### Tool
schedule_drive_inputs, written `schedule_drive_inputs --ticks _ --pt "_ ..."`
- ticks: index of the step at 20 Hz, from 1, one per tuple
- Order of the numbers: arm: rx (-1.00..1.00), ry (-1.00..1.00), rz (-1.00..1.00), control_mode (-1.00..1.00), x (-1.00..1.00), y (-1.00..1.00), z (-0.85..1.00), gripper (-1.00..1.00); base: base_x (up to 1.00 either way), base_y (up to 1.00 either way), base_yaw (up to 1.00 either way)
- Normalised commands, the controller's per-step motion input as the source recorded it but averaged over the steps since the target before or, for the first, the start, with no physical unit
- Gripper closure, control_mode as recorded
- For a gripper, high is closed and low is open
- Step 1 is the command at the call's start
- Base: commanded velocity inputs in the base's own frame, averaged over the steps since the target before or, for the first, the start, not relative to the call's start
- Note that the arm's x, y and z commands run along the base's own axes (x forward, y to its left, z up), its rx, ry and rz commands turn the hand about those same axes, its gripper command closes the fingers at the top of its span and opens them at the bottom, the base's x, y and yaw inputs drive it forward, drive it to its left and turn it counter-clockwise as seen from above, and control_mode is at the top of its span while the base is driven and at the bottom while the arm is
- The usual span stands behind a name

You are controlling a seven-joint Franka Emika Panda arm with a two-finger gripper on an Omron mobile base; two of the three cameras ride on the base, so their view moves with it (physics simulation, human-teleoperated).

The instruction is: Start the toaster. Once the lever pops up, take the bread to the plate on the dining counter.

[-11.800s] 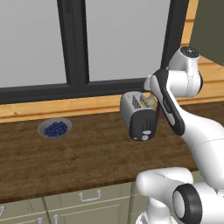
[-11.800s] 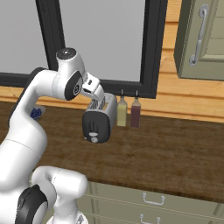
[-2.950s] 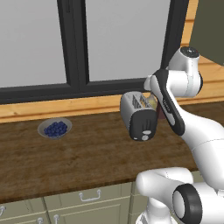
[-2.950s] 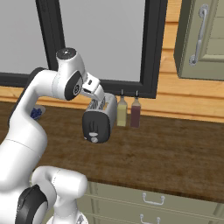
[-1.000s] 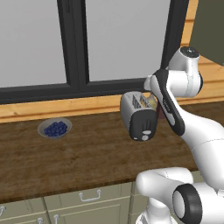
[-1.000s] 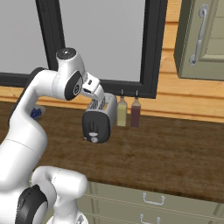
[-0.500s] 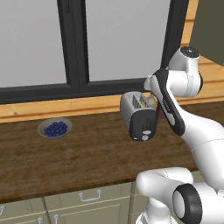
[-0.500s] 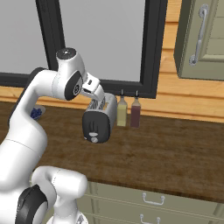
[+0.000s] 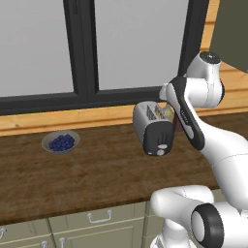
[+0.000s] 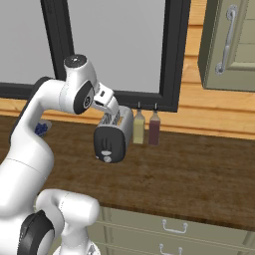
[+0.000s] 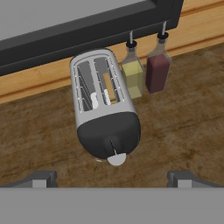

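Note:
The brushed-steel toaster [image 11: 105, 118] stands on the brown wall worktop [image 9: 87, 174] below the window, its dark end panel facing me. The bread [image 11: 109, 87], a golden slice, sits down in the toaster's right slot. On the end panel, the lever [image 9: 162, 146] shows as a small pale tab just above the round dial. My gripper [image 11: 113, 179] hovers above and in front of that end panel, open, its two dark fingertips [image 11: 41, 178] spread wide with nothing between them. The toaster [image 9: 152, 128] [image 10: 112, 137] sits right beside my forearm. The plate and the dining counter are out of view.
A grey bowl of blueberries [image 9: 61, 142] rests on the worktop to the left. A yellow bottle [image 11: 133, 72] and a dark red bottle [image 11: 157, 68] stand against the window sill right of the toaster. An upper cabinet [image 10: 229, 45] hangs at the right.

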Motion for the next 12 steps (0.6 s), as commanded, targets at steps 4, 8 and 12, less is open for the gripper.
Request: schedule_drive_inputs --ticks 4,8,12 --pt "0.00 0.00 0.00 -1.00 0.00 0.00 0.00 -1.00 0.00 0.00 0.00" --pt "0.00 0.00 0.00 -1.00 0.00 0.00 0.00 -1.00 0.00 0.00 0.00" --pt "0.00 0.00 0.00 -1.00 0.00 0.00 0.00 -1.00 0.00 0.00 0.00"
